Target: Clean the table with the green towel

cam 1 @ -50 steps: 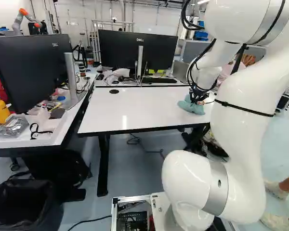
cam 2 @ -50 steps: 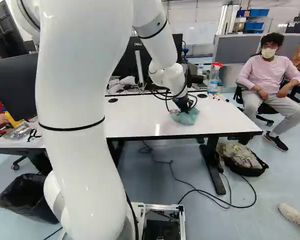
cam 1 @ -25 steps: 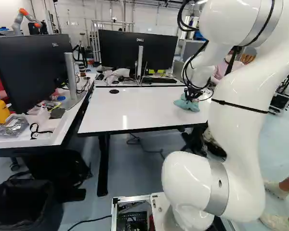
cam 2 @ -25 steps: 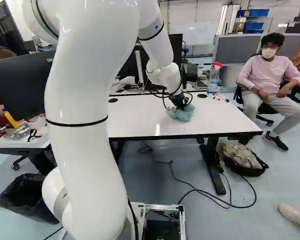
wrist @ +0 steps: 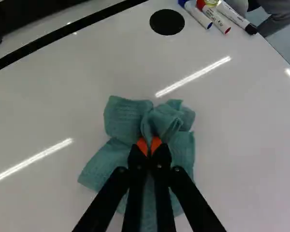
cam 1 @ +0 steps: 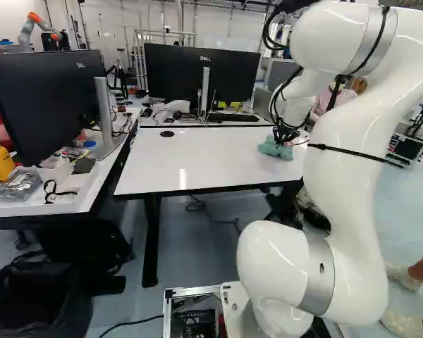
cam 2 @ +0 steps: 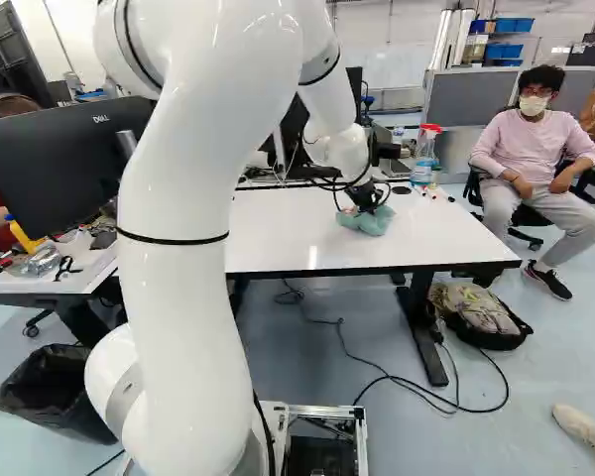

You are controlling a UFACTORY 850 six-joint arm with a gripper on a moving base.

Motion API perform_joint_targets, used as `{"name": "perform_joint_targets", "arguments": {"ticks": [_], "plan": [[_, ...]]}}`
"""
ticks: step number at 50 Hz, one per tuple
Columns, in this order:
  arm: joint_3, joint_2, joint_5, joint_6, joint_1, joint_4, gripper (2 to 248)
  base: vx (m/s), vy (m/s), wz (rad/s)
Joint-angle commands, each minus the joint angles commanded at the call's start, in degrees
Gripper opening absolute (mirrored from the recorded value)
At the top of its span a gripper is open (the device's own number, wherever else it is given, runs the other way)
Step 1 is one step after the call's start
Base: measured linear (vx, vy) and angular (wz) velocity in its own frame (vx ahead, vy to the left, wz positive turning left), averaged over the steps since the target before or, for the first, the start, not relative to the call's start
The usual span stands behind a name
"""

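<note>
In the right base view my gripper [cam 2: 365, 198] is low over the right half of the white table [cam 2: 278, 233]. Bunched under it, the green towel [cam 2: 367, 222] lies on the tabletop; the left base view shows the same towel [cam 1: 273, 148] towards the table's right side. Seen from the wrist, the gripper [wrist: 149, 146] is shut on a pinched fold of the towel [wrist: 121, 121], its orange pads close together and the rest of the cloth spread around and beneath the fingers.
Several markers [wrist: 215, 17] and a round black cable cover [wrist: 167, 22] are on the table ahead of the towel. A spray bottle [cam 2: 425, 154] stands at the far edge. Monitors [cam 1: 201, 74] rise behind. Another robot [cam 1: 39, 27] is far back.
My arm has shifted, carrying the towel across the tabletop: first leftward and a little away, then slightly back to the right. The base has not moved.
</note>
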Motion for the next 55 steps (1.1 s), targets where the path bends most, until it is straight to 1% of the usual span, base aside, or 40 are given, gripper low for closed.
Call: {"name": "perform_joint_targets", "arguments": {"ticks": [12,24,35,55], "plan": [[-0.6,-0.46,0.0,0.0,-2.05,0.0,29,0.0,0.0,0.0],[0.24,0.18,0.0,0.0,-4.08,0.0,29,0.0,0.0,0.0],[2.4,1.85,0.0,0.0,-5.5,0.0,29,0.0,0.0,0.0],[7.82,6.13,0.0,0.0,-7.13,0.0,29,0.0,0.0,0.0]]}}
